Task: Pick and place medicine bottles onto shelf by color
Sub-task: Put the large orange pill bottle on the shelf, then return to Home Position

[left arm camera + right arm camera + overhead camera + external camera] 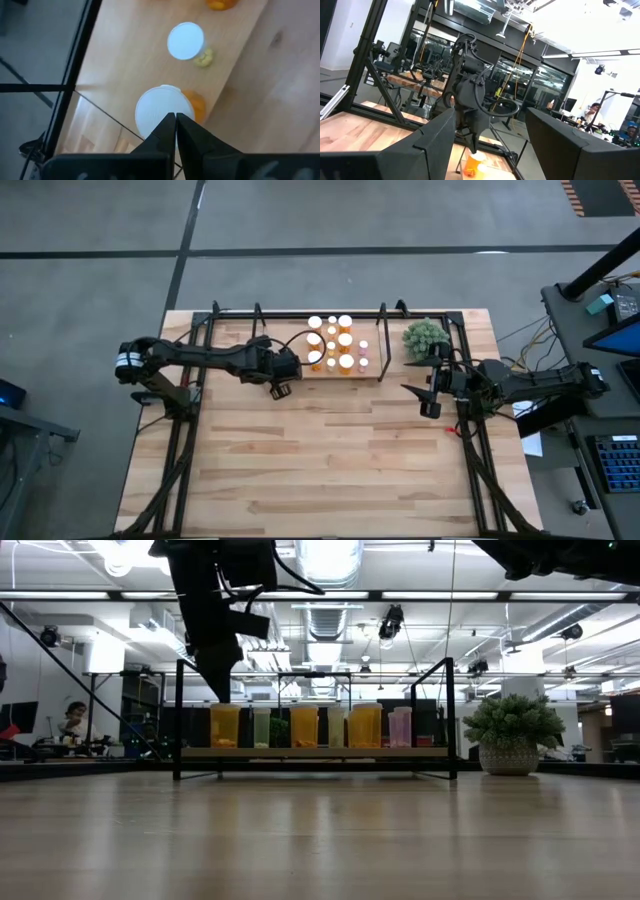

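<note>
While no bottle lies loose on the tabletop, the white-capped orange and pale medicine bottles (336, 346) stand on the light-wood shelf (372, 372). Just above its end bottle hangs the clenched, empty left gripper (175, 120); the right gripper (428, 402), released, waits well apart.

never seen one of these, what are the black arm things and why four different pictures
It is a robot with two dark arms at a wooden table, each ending in a two-finger gripper. One picture looks straight down, one looks level across the tabletop, and two come from cameras on the wrists. On the table stands a small shelf holding medicine bottles with white caps, some orange-bodied. Beside it is a green potted plant. The left gripper is shut and empty, poised above a large white-capped orange bottle at the shelf's left end. The right gripper waits open over the table's right side, holding nothing.
</note>
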`<action>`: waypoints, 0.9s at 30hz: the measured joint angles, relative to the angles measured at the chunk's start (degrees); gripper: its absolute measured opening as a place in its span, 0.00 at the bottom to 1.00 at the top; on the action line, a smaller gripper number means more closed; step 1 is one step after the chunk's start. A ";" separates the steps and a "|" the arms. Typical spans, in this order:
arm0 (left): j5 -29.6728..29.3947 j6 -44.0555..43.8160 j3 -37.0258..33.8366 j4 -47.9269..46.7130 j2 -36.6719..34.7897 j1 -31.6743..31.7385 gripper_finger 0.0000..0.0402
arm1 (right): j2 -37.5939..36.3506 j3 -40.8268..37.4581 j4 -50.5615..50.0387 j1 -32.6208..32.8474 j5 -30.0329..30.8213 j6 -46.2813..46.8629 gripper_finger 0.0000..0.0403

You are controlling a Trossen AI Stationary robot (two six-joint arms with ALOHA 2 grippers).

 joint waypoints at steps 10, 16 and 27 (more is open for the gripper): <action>-3.61 -1.17 0.55 -0.41 0.00 0.24 0.00 | 0.00 0.00 0.00 0.00 0.00 0.40 0.57; -3.54 -0.71 3.51 -0.94 -0.43 -1.26 0.00 | -0.02 0.00 -0.48 0.00 0.00 -0.74 0.57; 11.66 25.35 -0.29 25.60 -17.00 -13.14 0.00 | -4.39 -2.07 -0.90 0.02 -0.52 -3.56 0.57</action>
